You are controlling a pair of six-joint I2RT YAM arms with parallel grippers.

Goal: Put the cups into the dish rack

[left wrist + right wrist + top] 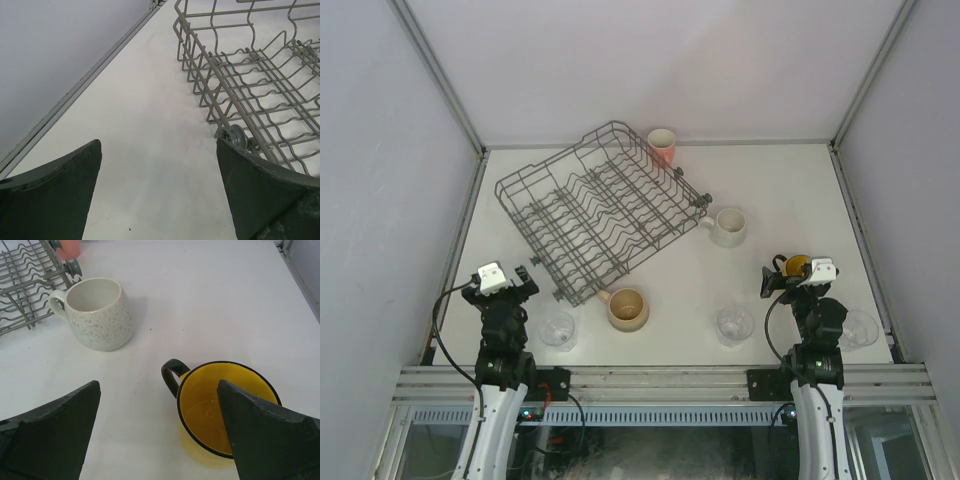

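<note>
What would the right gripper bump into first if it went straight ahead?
Probably the yellow mug, which sits right in front of the open right gripper. The white mug is farther away and off to one side, though depth is hard to judge.

Bare table [125, 100] open before my left gripper [158, 145], dish rack [250, 90] walling its right, yellow mug [210, 410] close before my right gripper [157, 385], white mug [97, 315] beyond.
</note>
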